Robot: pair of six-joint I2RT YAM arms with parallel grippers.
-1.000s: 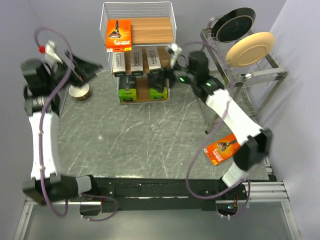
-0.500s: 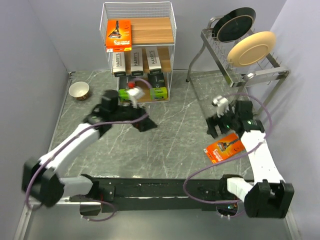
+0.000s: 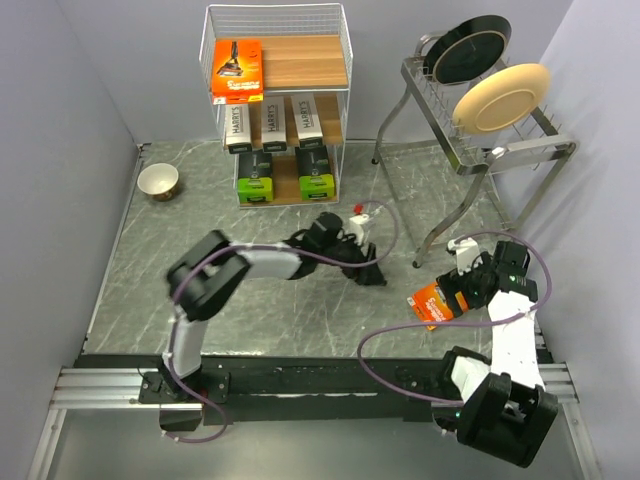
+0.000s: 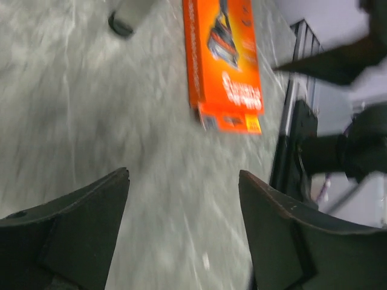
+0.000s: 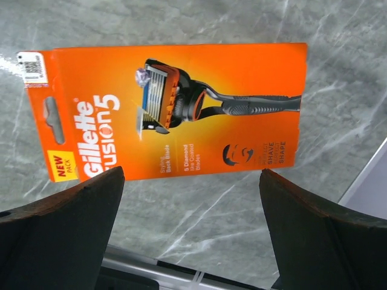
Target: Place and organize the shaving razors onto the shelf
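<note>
Right gripper (image 5: 188,181): fingers spread wide, holding nothing, hanging directly above the loose orange razor pack (image 5: 175,109). The pack lies flat, face up, on the bench (image 5: 181,24) near its right front corner.

Left gripper (image 4: 183,181): also wide and empty, low over mid-bench, facing the same pack.

Shelf (image 3: 305,62) at the back: shelved orange pack (image 3: 237,70) on the top tier, white boxes (image 3: 273,122) in the middle, black-green boxes (image 3: 285,182) at the bottom.

Step judged: pickup of the last loose pack. Next move: descend, close across its long edges, carry it to the top tier beside its twin.
</note>
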